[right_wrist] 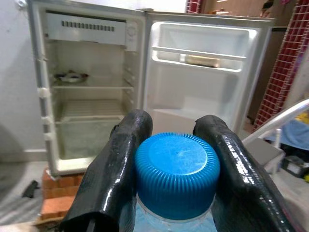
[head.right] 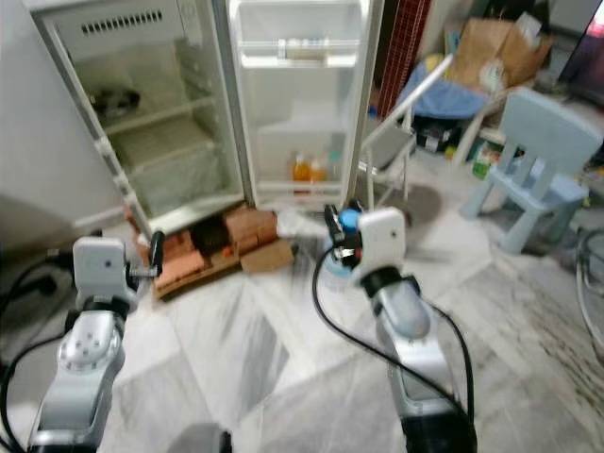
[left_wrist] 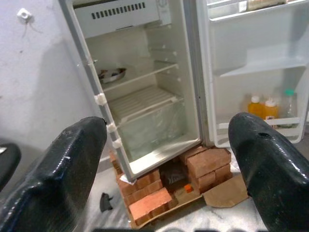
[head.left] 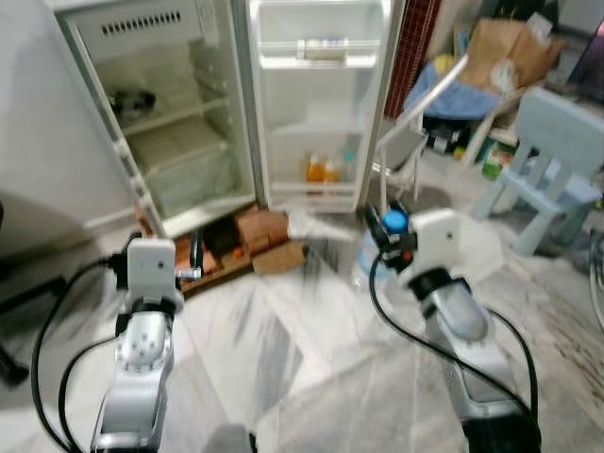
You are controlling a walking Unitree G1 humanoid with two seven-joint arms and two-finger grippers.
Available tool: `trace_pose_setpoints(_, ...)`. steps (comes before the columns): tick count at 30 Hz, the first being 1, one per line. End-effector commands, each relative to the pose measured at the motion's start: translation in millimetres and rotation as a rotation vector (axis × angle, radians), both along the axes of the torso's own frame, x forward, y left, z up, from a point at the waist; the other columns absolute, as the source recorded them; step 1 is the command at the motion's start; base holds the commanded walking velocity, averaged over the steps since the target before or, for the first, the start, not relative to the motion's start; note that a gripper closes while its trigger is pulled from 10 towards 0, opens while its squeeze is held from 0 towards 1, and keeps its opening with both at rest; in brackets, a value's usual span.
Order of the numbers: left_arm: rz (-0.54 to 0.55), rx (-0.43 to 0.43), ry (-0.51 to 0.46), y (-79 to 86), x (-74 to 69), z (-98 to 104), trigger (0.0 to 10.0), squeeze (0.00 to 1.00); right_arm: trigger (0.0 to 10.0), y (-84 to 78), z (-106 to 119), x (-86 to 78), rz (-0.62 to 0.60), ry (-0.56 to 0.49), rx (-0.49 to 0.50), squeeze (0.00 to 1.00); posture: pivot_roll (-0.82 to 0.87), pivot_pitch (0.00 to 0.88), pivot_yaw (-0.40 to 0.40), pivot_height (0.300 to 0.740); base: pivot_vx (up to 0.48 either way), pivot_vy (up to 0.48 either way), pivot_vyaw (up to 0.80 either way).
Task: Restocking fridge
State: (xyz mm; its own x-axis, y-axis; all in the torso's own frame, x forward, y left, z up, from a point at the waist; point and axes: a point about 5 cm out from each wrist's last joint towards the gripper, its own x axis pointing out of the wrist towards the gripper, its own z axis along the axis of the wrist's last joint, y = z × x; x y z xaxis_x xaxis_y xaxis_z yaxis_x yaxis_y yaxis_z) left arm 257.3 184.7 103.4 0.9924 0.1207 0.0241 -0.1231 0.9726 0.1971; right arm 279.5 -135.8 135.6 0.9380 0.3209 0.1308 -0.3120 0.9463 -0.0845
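- While the left gripper (head.left: 195, 257) hangs at the lower left of the head view, its two fingers (left_wrist: 72, 169) stand wide apart and hold nothing, pointing toward the fridge.
- Behind it, the fridge (head.left: 151, 142) fills the upper left, with its door (head.left: 321, 104) swung fully open; wire shelves show inside, and a small dark dish (left_wrist: 112, 75) sits on the upper one.
- Under the cabinet, red bricks (left_wrist: 203, 164) and flattened cardboard (head.left: 279, 257) prop the fridge off the marble floor (head.left: 311, 377).
- Low in the open door, just right of centre, the door shelf already carries a few bottles (head.left: 321, 170) (two orange, one pale with a green cap).
- Right of centre, the right gripper (head.left: 389, 229) is clenched on a water bottle (right_wrist: 176, 174): both fingers press the neck just under the blue cap.
- As a judgement, the bottle is likely full, so fairly heavy and hanging from its neck; thin plastic will give under a squeeze and may be slick. The ridged cap and collar give the firmest hold, though its lower body is blurred and its fill level is hard to confirm.
- At the far right stand a pale blue chair (head.left: 552, 160) and some clutter, well apart from the fridge.
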Motion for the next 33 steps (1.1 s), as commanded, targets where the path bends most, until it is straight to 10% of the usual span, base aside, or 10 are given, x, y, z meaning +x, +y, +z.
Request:
trace_pose_setpoints(1, 0.035, 0.014, -0.011, 8.1, 1.3, 4.9, 10.0, 0.0, 10.0, 15.9, 17.6, 3.4, 0.065, -0.082, 0.007, 0.0, 0.11, 0.0, -0.03, 0.74, 0.0, -0.48, 0.6)
trace_pose_setpoints(14, 0.055, -0.001, -0.018, 11.7, -1.5, 5.7, 10.0, 0.0, 10.0, 15.7, 19.9, 2.4, 0.053, -0.093, 0.034, 0.0, 0.1, 0.0, -0.027, 0.74, 0.0, -0.11, 0.55)
trace_pose_setpoints(33, 0.065, -0.003, -0.027, 16.5, -4.4, 6.7, 10.0, 0.0, 10.0, 11.1, 11.0, -4.2, 0.032, -0.075, 0.029, 0.0, 0.11, 0.0, -0.021, 0.74, 0.435, 0.0, 0.0)
